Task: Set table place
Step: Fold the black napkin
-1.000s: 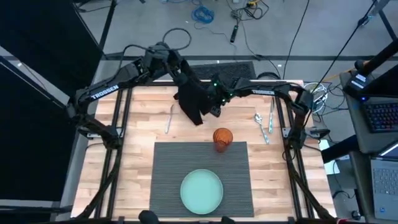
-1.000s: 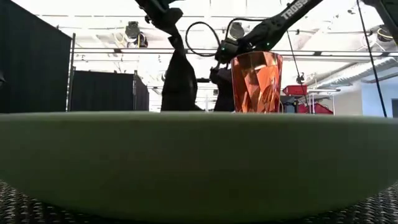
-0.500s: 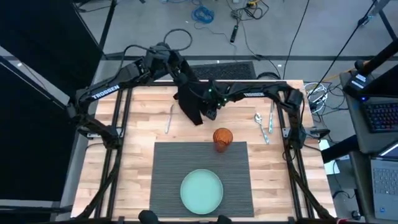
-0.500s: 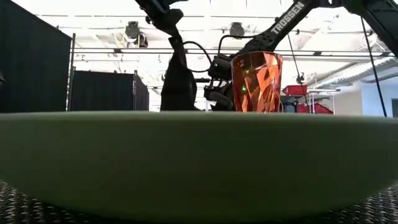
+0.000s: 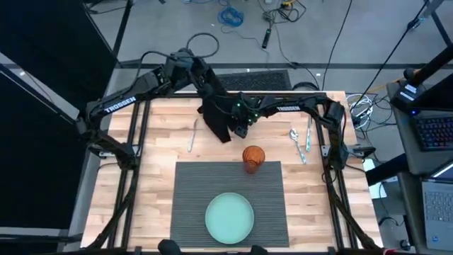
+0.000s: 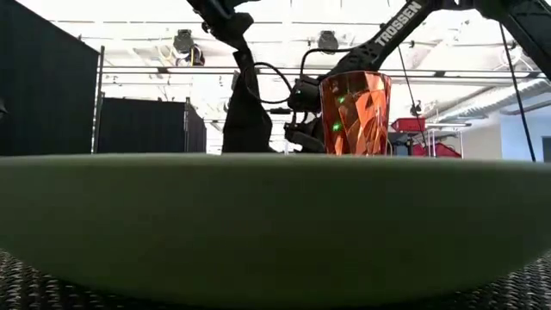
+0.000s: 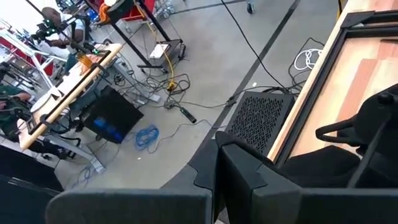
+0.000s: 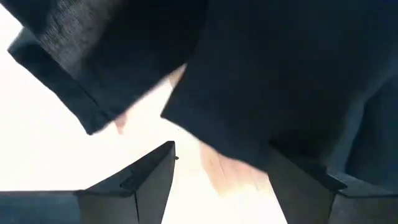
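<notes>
Low view, pale plate (image 6: pixel 275 224) hiding placemat (image 6: pixel 26 280), left pincer (image 5: pixel 206 105) clamping hanging napkin (image 5: pixel 216 117), right pincer (image 8: pixel 221 171) spread beside it

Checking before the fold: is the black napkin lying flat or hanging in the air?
Hanging: the black napkin dangles from the left gripper, with the open right gripper beside it.

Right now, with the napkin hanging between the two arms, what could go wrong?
The left gripper holds the black napkin dangling above the table; the open right gripper is closing on its lower edge and might miss or catch only one layer. The orange cup stands just below on the placemat; a swinging arm or cloth could tip it.
</notes>
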Controlling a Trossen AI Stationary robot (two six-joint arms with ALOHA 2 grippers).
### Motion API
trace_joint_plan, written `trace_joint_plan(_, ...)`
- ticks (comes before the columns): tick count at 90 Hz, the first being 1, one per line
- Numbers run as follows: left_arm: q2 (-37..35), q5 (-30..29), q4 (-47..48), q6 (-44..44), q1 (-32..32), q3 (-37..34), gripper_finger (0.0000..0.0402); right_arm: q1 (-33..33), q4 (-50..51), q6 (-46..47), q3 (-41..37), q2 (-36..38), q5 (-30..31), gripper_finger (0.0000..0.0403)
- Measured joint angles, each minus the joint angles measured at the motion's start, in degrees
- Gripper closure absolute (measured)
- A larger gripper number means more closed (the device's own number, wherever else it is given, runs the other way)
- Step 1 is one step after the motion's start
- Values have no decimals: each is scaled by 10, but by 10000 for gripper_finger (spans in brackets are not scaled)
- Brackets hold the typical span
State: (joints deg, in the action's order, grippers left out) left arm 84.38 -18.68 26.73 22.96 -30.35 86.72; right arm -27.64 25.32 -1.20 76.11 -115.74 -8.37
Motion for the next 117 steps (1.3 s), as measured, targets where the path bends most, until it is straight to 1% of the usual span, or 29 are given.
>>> trace_joint_plan(26, 0, 0, 0, 0, 0, 0, 402, -2, -13, 9, 5, -43, -13, 172)
trace_joint_plan(35, 0, 0, 3, 0, 0, 0, 402, 0, -14, 18, 5, -44, -12, 188)
trace_joint_plan(44, 0, 0, 7, 0, 0, 0, 402, 0, -14, 21, 3, -41, -10, 236)
trace_joint_plan(50, 0, 0, 8, 0, 0, 0, 402, -1, -13, 22, 2, -39, -6, 283)
trace_joint_plan(59, 0, 0, 8, 0, 0, 0, 402, -1, -10, 20, 2, -38, 5, 368)
trace_joint_plan(64, 0, 0, 8, 0, 0, 0, 402, -1, -10, 12, 2, -38, 6, 390)
trace_joint_plan(77, 0, 0, 11, 0, 0, 0, 402, 0, 5, 6, 7, -28, 6, 401)
trace_joint_plan(89, 0, 0, 14, 0, 0, 0, 402, 1, 62, 5, 17, 8, 10, 403)
trace_joint_plan(100, 0, 0, 14, 0, 0, 0, 402, 1, 71, -3, 41, 79, 44, 403)
trace_joint_plan(117, 0, 0, 12, 0, 0, 0, 402, -5, 79, -10, 41, 179, 104, 403)
